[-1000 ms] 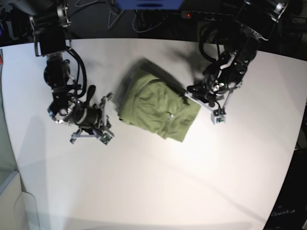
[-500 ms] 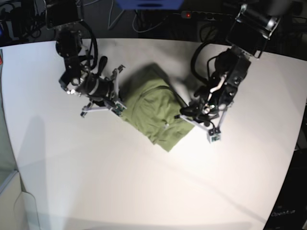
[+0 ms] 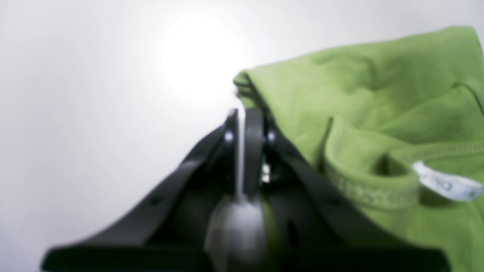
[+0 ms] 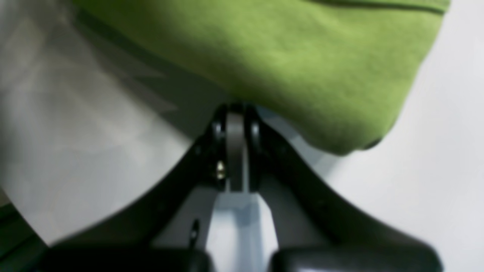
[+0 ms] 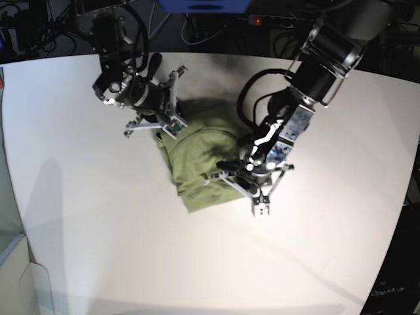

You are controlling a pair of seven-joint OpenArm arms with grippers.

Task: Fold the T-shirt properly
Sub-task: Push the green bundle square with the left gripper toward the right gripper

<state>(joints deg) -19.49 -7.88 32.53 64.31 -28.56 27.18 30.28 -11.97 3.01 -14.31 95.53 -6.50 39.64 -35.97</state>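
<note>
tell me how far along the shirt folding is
Done: the T-shirt already lies as a compact folded bundle on the table. In hand: both grippers are shut and empty, the left gripper and right gripper pressed against opposite edges, apparently squaring it. Left: tidying; the collar looks rumpled.
</note>
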